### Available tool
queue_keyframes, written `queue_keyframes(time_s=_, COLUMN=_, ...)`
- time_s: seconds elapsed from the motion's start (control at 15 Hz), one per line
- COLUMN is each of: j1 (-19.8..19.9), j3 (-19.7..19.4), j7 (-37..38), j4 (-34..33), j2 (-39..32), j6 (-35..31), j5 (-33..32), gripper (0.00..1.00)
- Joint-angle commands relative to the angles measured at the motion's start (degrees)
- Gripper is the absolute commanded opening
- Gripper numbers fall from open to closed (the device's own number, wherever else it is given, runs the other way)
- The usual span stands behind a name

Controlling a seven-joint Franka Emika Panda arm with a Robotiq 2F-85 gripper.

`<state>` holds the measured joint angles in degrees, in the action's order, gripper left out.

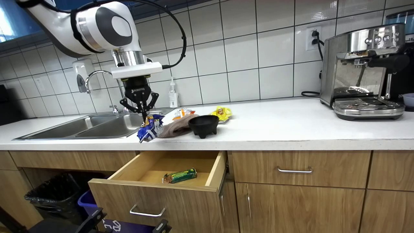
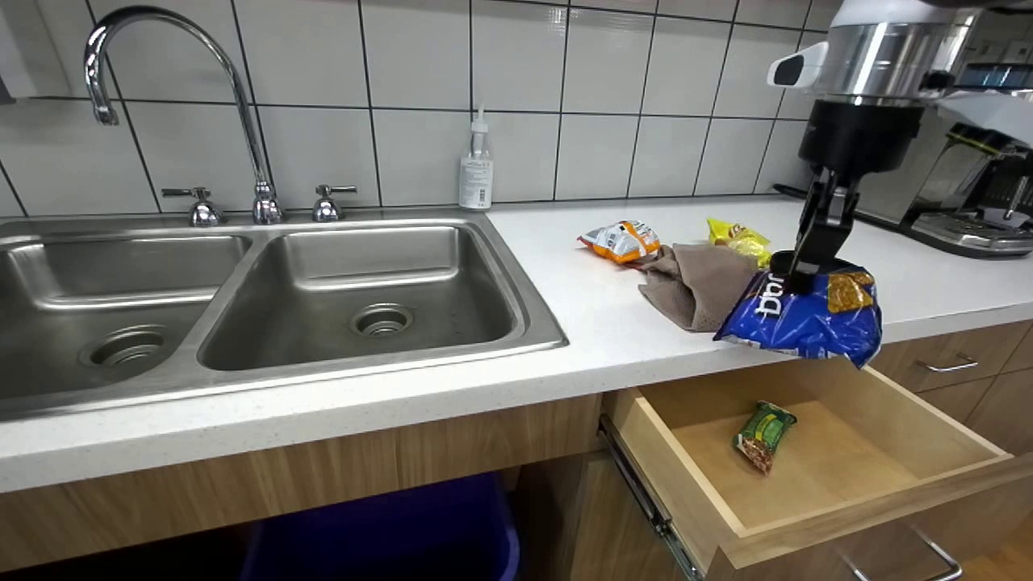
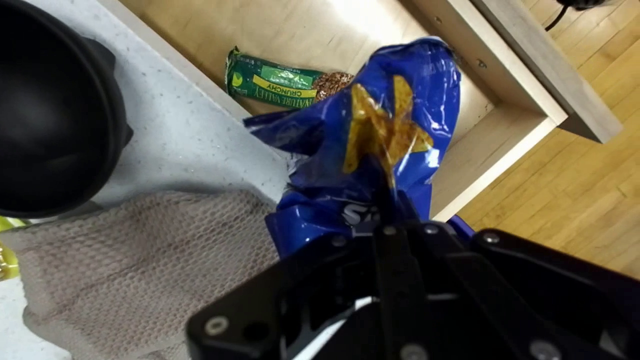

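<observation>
My gripper (image 1: 144,118) is shut on a crumpled blue chip bag (image 2: 823,319), pinching its upper part, and the bag hangs beneath the fingers. In the wrist view the blue bag (image 3: 330,165) spreads out ahead of the jaws, over the counter edge and part of the drawer. That wooden drawer (image 2: 871,452) is pulled out below the counter. A green granola bar packet (image 3: 280,82) lies on its floor, seen in both exterior views too. Beside the bag, a brown cloth (image 2: 698,282) lies bunched on the counter. A black footed bowl (image 1: 203,125) stands next to the cloth.
Behind the cloth lie an orange and white bag (image 2: 623,240) and a yellow bag (image 1: 222,112). A double sink (image 2: 533,323) with a faucet (image 2: 262,161) adjoins them. A clear bottle (image 2: 476,173) stands at the wall, a coffee machine (image 1: 362,71) farther along. Bins sit below.
</observation>
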<state>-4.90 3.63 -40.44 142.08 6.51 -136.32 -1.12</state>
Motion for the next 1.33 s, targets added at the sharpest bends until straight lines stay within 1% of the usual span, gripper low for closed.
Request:
queue_keyframes(time_s=0.0, j1=-1.0, j3=-0.9, j7=-4.4, j4=4.0, j2=4.4, j6=1.2, j5=1.2, gripper=0.00)
queue_keyframes(time_s=0.27, j1=-1.9, j3=-1.0, j7=-7.1, j4=6.7, j2=5.2, j6=0.9, j5=0.9, gripper=0.00)
queue_keyframes(time_s=0.6, j1=-2.1, j3=-0.6, j7=-7.6, j4=8.2, j2=2.7, j6=-0.8, j5=-0.6, gripper=0.00)
queue_keyframes(time_s=0.8, j1=-2.0, j3=-0.4, j7=-6.9, j4=9.3, j2=0.9, j6=-4.3, j5=-1.9, gripper=0.00)
queue_keyframes(time_s=0.93, j1=-1.7, j3=0.0, j7=-5.9, j4=9.9, j2=-0.7, j6=-7.4, j5=-4.3, gripper=0.00)
queue_keyframes(time_s=1.27, j1=-1.6, j3=0.6, j7=-5.0, j4=8.7, j2=-6.2, j6=-11.1, j5=-7.8, gripper=0.00)
